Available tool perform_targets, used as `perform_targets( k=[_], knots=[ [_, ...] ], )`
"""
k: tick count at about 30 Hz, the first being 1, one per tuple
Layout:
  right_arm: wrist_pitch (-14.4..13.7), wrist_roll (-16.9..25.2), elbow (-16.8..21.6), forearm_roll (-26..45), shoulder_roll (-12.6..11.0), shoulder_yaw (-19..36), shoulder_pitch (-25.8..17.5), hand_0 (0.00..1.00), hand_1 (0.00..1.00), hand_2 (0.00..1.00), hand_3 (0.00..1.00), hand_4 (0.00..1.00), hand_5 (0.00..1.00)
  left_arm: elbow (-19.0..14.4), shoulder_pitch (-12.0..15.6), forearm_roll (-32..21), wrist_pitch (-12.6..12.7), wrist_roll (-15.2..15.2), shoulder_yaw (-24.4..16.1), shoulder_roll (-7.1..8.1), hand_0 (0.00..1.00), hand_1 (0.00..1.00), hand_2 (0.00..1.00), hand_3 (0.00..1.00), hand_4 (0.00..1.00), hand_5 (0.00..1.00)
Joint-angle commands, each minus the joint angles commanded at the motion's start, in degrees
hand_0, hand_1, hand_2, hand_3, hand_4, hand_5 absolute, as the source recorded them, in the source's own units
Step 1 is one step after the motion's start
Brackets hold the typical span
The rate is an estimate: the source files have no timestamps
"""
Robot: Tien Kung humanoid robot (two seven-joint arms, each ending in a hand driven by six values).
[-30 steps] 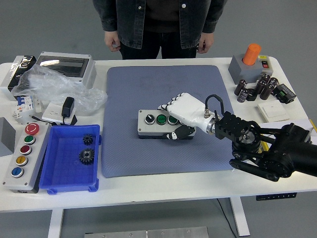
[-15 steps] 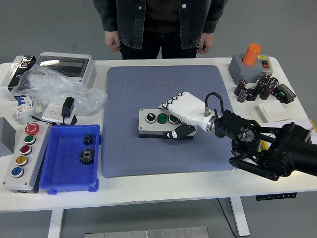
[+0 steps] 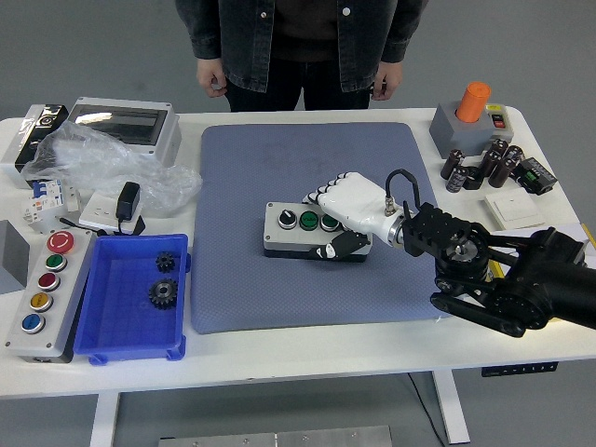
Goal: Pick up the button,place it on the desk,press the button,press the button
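1. Right hand point(image 3: 343, 216), white five-fingered hand on a black arm coming in from the right edge, sits at the right end of the grey three-button control box point(image 3: 310, 231).
2. Fingers wrap over the box's far side and top right, thumb point(image 3: 335, 249) pressed on the near side; hand is closed around the box, gripping it.
3. Box lies on the blue-grey textured mat point(image 3: 242, 186), roughly mid-mat; can't tell if it's resting flat or slightly lifted.
4. Box top shows one black selector knob at left and two green buttons beside it; the rightmost one is partly covered by the hand.
5. Left hand not visible.
6. Person in dark denim jacket point(image 3: 298, 37) stands at the far side, both hands hanging down, touching nothing.
7. Left of mat: blue plastic tray point(image 3: 102, 317) holding two black gears point(image 3: 164, 279).
8. Grey five-button panel point(image 3: 42, 293) (red, green, red, yellow, blue caps) just left of the tray.
9. Crumpled clear plastic bag point(image 3: 102, 168) and grey enclosure with clear lid point(image 3: 126, 126) at far left.
10. Far right: orange cylinder on a grey box point(image 3: 466, 112), cluster of black capacitors point(image 3: 484, 166), white wall switch plate point(image 3: 515, 209).
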Motion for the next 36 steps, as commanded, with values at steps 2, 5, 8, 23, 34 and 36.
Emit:
perform_targets(
  k=[2,5,8,23,34,36],
  knots=[
    [0.09,0.03,0.08,-0.13,-0.01,0.08,0.05,0.754,0.743,0.816,0.915,0.998,0.38,0.0,-0.01,0.07,-0.03,0.0,-0.11,-0.02,0.68,0.702,0.63,0.622,0.54,0.434],
    [0.24,-0.03,0.17,-0.4,0.02,0.04,0.15,0.754,0.743,0.816,0.915,0.998,0.38,0.0,-0.07,0.08,-0.09,0.0,-0.09,-0.03,0.68,0.702,0.63,0.622,0.54,0.434],
    [0.41,-0.1,0.32,-0.65,0.02,0.03,0.21,0.761,0.748,0.828,0.961,0.998,0.401,0.02,-0.09,0.05,-0.14,0.0,-0.04,-0.01,0.681,0.702,0.63,0.62,0.538,0.433],
    [0.66,-0.48,1.25,-1.46,-0.37,0.83,0.37,0.771,0.769,0.9,0.998,0.998,0.437,0.03,-0.03,-0.09,-0.24,-0.06,0.15,-0.09,0.681,0.703,0.627,0.62,0.525,0.426],
    [4.09,-2.22,13.19,2.11,-8.51,10.73,-3.52,0.779,0.771,0.911,0.998,0.998,0.449,0.09,0.13,-0.36,-0.36,-0.23,0.16,-0.03,0.681,0.703,0.626,0.62,0.515,0.428],
    [4.09,-2.81,16.6,4.68,-10.93,13.96,-6.1,0.779,0.771,0.911,0.998,0.998,0.449,0.1,0.27,-0.45,-0.37,-0.26,0.16,-0.07,0.681,0.703,0.626,0.62,0.515,0.428]
  ],
)
